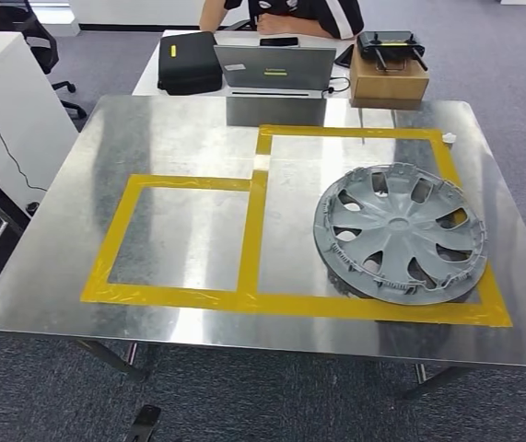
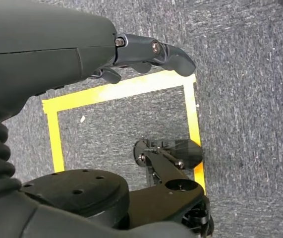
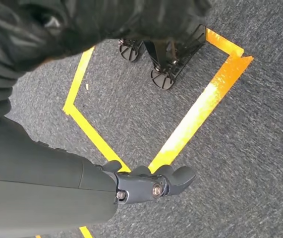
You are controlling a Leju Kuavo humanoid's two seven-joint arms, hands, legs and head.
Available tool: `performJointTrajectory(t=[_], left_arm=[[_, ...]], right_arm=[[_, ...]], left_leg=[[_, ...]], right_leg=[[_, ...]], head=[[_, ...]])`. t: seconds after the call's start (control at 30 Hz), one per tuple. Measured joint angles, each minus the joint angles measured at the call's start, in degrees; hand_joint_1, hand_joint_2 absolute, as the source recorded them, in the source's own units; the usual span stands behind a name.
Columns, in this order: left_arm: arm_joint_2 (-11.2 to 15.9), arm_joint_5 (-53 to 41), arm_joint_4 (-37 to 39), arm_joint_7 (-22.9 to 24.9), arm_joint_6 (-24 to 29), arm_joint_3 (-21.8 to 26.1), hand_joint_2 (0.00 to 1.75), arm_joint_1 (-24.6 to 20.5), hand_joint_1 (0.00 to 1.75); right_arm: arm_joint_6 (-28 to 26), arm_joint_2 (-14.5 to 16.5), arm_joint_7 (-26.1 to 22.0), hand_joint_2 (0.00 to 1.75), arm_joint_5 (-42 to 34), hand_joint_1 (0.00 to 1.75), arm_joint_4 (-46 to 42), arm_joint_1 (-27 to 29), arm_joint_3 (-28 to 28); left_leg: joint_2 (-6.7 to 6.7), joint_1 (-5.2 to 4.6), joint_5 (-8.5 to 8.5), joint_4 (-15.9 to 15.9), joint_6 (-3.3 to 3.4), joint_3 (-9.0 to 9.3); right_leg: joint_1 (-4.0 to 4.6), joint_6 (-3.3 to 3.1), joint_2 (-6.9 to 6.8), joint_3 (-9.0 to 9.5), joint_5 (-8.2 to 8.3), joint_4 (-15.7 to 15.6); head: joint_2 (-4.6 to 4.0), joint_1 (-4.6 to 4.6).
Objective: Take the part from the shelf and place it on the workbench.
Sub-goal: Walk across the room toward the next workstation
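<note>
- We see the hubcap, a grey plastic wheel cover with spoke-shaped openings, lying flat on the metal bench.
- It sits inside the right-hand outline of yellow tape, with its rim overlapping the tape at the near right corner and the right side.
- The left-hand tape outline is the smaller one and shares a strip with the right one.
- A small white scrap lies on the bench just outside the far right corner of the tape.
- Beyond the far edge of the bench we note a second table carrying a black case, a laptop and a cardboard box with a black device on top (a person sits behind the laptop, arms folded on the table).
- Left hand: hanging over grey carpet, fingers stretched out and holding nothing; we read it as open.
- Right hand: also over the carpet, fingers extended with nothing between them; open as well.
- Yellow tape lines on the floor form a square under both hands in the wrist views.
</note>
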Motion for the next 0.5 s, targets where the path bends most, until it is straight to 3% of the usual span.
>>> performJointTrajectory(t=[0.17,0.23,0.27,0.33,0.37,0.4,0.43,0.5], left_arm=[[0.1,0.0,0.0,0.0,0.1,0.0,0.0,0.0,0.0],[0.0,0.0,0.0,0.0,0.1,0.0,0.0,0.0,0.0],[-0.1,0.0,0.0,0.0,0.1,0.0,0.0,0.0,0.0],[-0.1,0.0,0.0,0.0,0.1,0.0,0.0,0.1,0.0],[-0.1,0.0,0.0,0.0,0.2,0.0,0.0,0.1,0.0],[-0.2,0.0,0.0,0.0,0.2,0.0,0.0,0.1,0.0],[-0.3,0.0,0.0,0.0,0.1,0.0,0.0,0.2,0.0],[-0.4,0.0,0.0,-0.1,0.1,0.0,0.0,0.2,0.0]], right_arm=[[0.0,0.0,-0.2,0.0,0.0,0.0,0.0,0.0,0.2],[0.0,0.0,-0.2,0.0,0.0,0.0,0.0,0.0,0.2],[0.0,-0.1,-0.2,0.0,0.0,0.0,0.0,0.1,0.3],[0.0,-0.2,-0.2,0.0,0.1,0.0,0.1,0.2,0.3],[0.1,-0.2,-0.2,0.0,0.1,0.0,0.1,0.2,0.3],[0.1,-0.3,-0.2,0.0,0.1,0.0,0.1,0.3,0.3],[0.1,-0.3,-0.2,0.0,0.1,0.0,0.1,0.4,0.3],[0.2,-0.5,-0.2,0.0,0.2,0.0,0.1,0.5,0.3]], left_leg=[[0.0,-0.24,0.01,-0.1,0.86,0.1],[0.18,0.07,0.69,-1.1,1.49,0.59],[0.29,0.29,1.07,-1.6,1.78,0.79],[0.46,0.45,1.44,-1.7,2.05,0.75],[0.49,0.51,1.47,-1.7,2.0,0.66],[0.52,0.6,1.48,-1.7,1.94,0.59],[0.53,0.77,1.49,-1.6,1.77,0.55],[0.53,1.29,1.33,-1.2,1.04,0.47]], right_leg=[[-0.29,0.82,0.0,0.27,0.07,-0.2],[-0.3,1.26,0.03,-0.15,-0.95,0.6],[-0.29,1.47,0.05,-0.97,-2.44,2.6],[-0.45,1.91,0.08,-3.84,-6.52,9.5],[-0.59,2.19,0.07,-5.21,-7.91,12.8],[-0.74,2.47,0.06,-5.85,-8.22,14.7],[-0.9,2.75,0.02,-5.44,-7.33,14.3],[-1.35,3.47,-0.24,-1.73,-3.67,7.7]], head=[[0.01,0.0],[0.01,0.08],[0.01,0.14],[0.01,0.2],[0.01,0.18],[0.0,0.15],[-0.01,0.15],[-0.01,0.18]])
